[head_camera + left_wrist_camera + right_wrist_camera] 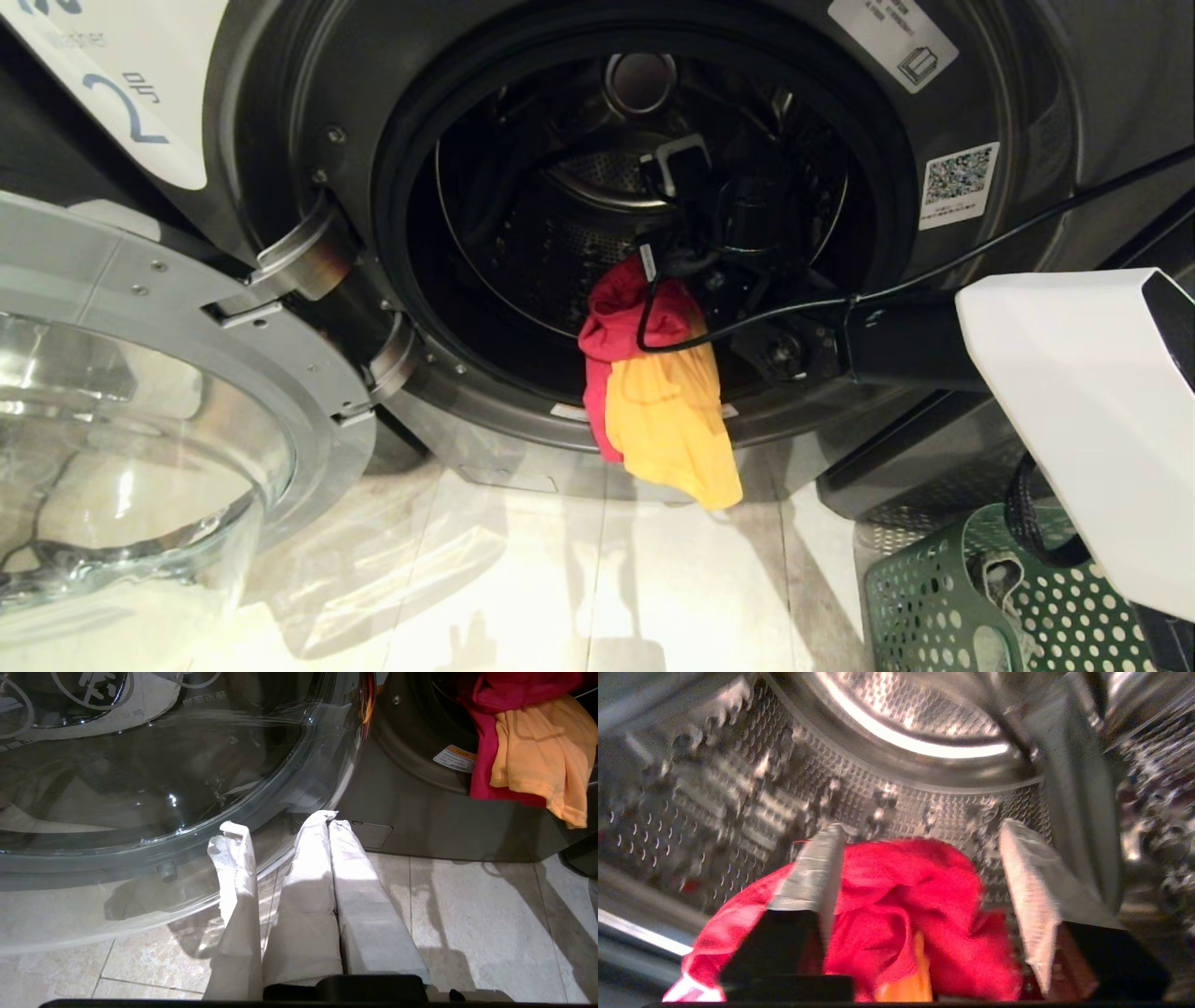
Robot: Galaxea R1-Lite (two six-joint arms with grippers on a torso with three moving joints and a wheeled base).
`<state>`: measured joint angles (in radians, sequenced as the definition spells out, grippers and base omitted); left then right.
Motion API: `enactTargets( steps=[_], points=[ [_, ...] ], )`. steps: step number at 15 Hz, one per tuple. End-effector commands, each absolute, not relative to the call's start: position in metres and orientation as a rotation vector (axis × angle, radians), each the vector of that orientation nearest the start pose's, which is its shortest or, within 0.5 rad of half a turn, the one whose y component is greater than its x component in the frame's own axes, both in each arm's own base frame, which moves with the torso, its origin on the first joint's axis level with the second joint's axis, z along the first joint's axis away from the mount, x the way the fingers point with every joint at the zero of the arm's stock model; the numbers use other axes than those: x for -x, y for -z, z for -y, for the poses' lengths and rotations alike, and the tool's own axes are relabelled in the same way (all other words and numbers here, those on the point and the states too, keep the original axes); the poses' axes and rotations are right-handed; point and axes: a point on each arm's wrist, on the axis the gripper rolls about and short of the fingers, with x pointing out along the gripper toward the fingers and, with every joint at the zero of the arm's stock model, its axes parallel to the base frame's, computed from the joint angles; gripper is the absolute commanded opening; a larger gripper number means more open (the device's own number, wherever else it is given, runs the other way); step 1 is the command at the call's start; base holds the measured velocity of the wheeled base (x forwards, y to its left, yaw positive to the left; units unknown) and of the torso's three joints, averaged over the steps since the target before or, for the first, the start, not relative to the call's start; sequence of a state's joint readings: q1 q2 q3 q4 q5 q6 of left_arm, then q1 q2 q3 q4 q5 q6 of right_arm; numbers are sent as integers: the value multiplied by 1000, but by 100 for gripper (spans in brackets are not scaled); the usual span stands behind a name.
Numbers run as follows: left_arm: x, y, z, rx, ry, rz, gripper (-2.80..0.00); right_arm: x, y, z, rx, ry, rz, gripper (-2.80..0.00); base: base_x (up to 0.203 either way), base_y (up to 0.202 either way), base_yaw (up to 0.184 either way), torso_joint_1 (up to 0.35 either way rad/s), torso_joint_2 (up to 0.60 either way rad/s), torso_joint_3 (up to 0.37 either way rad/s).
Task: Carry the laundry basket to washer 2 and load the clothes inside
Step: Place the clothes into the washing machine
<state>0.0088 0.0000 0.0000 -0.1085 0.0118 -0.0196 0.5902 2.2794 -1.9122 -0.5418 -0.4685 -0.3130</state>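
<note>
Washer 2 (pixel 280 121), dark grey with a white label bearing a 2, stands with its door swung open. The clothes (pixel 653 401), pink-red fabric with a yellow-orange garment, hang over the lower rim of the drum opening, partly inside and partly down the front. My right arm reaches into the drum. In the right wrist view the right gripper (pixel 920 828) is open, its fingers wide apart with the red fabric (pixel 906 905) loose between them. The green laundry basket (pixel 934 597) sits on the floor at the lower right. My left gripper (pixel 331 819) is shut and empty, low over the floor by the washer's base.
The open glass door (pixel 140 420) juts out at the left, close to my left gripper, and shows large in the left wrist view (pixel 140 788). A black cable (pixel 1027 219) runs along my right arm. Pale floor tiles (pixel 560 579) lie before the washer.
</note>
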Motion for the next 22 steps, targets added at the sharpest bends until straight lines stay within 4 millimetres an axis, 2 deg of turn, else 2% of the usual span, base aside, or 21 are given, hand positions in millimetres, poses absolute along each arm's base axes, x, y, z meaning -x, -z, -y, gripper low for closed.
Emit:
enactTargets(
  steps=[1,3,5,7,9,12,16,19,22],
  points=[
    [20,-76,0,20,-21,68,-280,-393,-258,-256,226,-120,134,0,0,0,0,0,0,0],
    [20,-76,0,20,-21,68,-280,-368,-257,-249,217,-176,43,0,0,0,0,0,0,0],
    [20,-76,0,20,-21,68,-280,-331,-247,-239,224,-243,-108,0,0,0,0,0,0,0],
    [20,-76,0,20,-21,68,-280,-291,-225,-227,230,-317,-319,0,0,0,0,0,0,0],
    [20,-76,0,20,-21,68,-280,-268,-207,-228,122,-331,-496,0,0,0,0,0,0,0],
    [20,-76,0,20,-21,68,-280,-270,-184,-238,100,-321,-583,0,0,0,0,0,0,0],
    [20,-76,0,20,-21,68,-280,-289,-152,-255,110,-297,-633,0,0,0,0,0,0,0],
    [20,-76,0,20,-22,68,-280,-307,-138,-269,85,-254,-627,0,0,0,0,0,0,0],
    [20,-76,0,20,-21,68,-280,-320,-130,-276,95,-201,-611,0,0,0,0,0,0,0]
  ],
)
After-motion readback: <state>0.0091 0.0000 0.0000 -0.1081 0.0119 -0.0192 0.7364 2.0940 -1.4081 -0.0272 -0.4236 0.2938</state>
